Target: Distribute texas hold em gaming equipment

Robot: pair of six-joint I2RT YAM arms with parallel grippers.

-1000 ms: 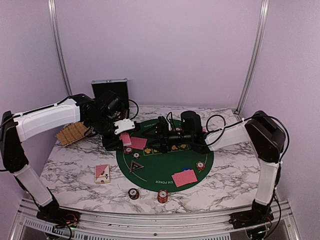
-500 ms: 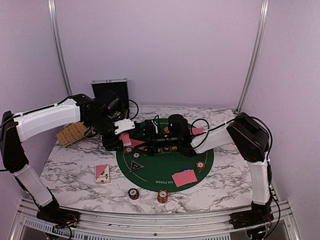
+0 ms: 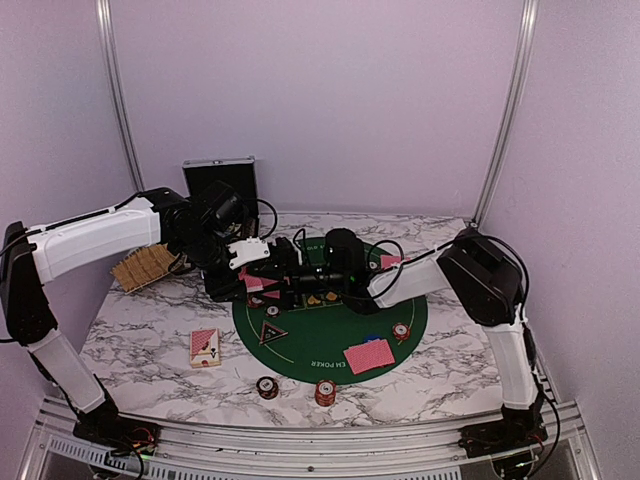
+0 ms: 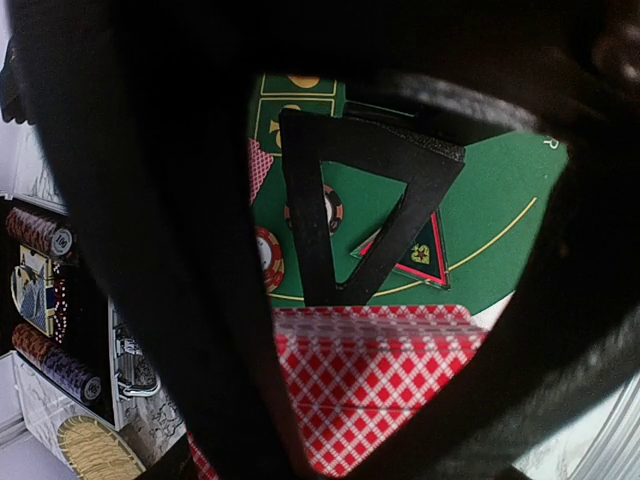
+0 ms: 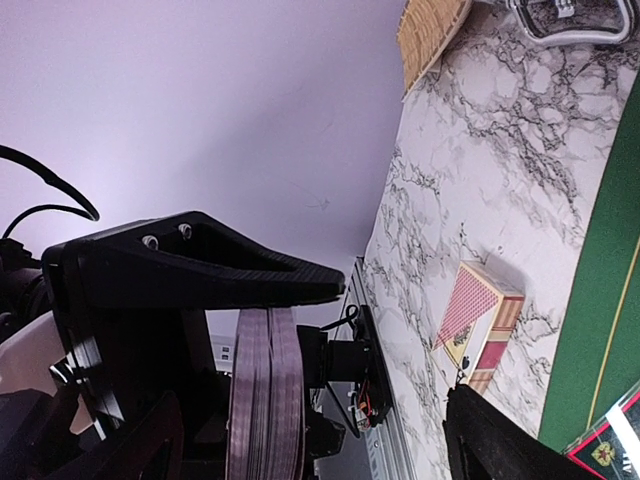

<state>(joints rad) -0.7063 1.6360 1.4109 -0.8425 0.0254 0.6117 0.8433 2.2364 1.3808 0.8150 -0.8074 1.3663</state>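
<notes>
My left gripper (image 3: 247, 272) is shut on a deck of red-backed playing cards (image 3: 251, 279) at the left edge of the green mat (image 3: 300, 348). In the left wrist view the deck (image 4: 390, 370) fills the gap between the dark fingers. My right gripper (image 3: 281, 272) reaches across the mat and stands open right beside the deck. In the right wrist view the deck's edge (image 5: 265, 390) lies just under the upper finger (image 5: 200, 262). A triangular black button (image 3: 272, 332), a blue button (image 3: 372, 337), dealt cards (image 3: 369, 355) and chips (image 3: 401, 331) lie on the mat.
Two chip stacks (image 3: 267, 387) (image 3: 325, 392) stand on the marble near the front. A card box (image 3: 205, 347) lies left of the mat. The black-lined case (image 3: 220, 180) stands at the back left, a tan woven piece (image 3: 145, 265) beside it.
My right arm has swung left across the mat until its open gripper is next to the deck. The left arm and deck have stayed put.
</notes>
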